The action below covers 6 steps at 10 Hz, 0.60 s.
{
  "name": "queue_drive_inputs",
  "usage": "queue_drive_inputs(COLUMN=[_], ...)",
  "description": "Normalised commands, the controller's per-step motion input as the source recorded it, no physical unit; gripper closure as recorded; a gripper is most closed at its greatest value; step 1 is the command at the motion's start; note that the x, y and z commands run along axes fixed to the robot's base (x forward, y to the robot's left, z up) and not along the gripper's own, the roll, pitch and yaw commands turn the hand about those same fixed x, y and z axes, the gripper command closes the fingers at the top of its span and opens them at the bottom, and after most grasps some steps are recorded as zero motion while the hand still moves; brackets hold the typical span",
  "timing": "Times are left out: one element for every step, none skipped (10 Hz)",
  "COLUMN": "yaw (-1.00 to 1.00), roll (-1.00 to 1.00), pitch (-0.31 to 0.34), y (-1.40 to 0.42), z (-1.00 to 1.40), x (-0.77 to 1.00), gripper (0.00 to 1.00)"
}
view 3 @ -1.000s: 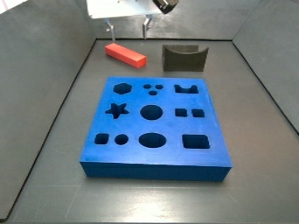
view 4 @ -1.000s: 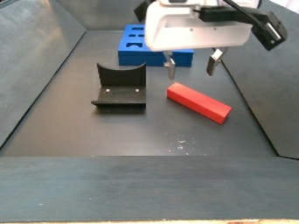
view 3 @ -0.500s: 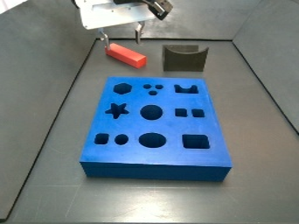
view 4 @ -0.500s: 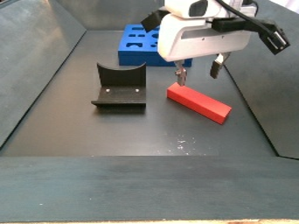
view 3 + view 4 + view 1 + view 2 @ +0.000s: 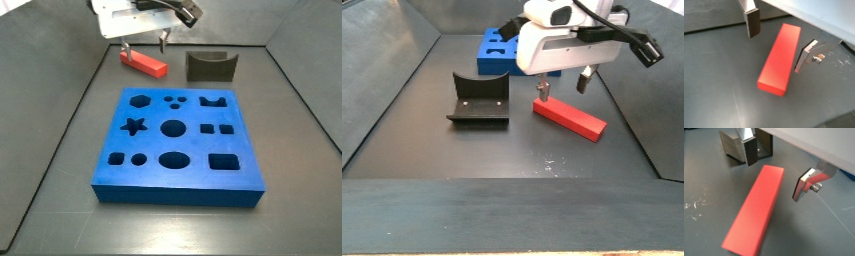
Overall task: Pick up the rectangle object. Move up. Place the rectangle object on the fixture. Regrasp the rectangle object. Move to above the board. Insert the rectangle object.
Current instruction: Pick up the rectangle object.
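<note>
In both wrist views the gripper hangs released over the rectangle object, its fingers spread to either side of the block's near end without touching it, the block lying flat on the dark floor with bare floor all round, and in the second the fixture stands just beyond one finger. In both side views the gripper sits above the rectangle object, with the fixture well apart to one side, the board apart on the floor and open floor up to the walls; no writing or label can be read on any of them
</note>
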Motion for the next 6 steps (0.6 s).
queue_drive_inputs(yaw=[0.00,0.00,0.00,-0.01,0.00,0.00], roll=[0.00,0.00,-0.02,0.00,-0.01,-0.03], pitch=[-0.097,-0.134,-0.197,-0.297,-0.351,-0.377], y=[0.06,0.04,0.04,0.00,0.00,0.00], z=[-0.16,-0.19,-0.27,-0.42,-0.52,-0.57], x=[0.15,0.12,0.05,0.00,0.00,0.00], gripper=[0.00,0.00,0.00,0.00,0.00,0.00])
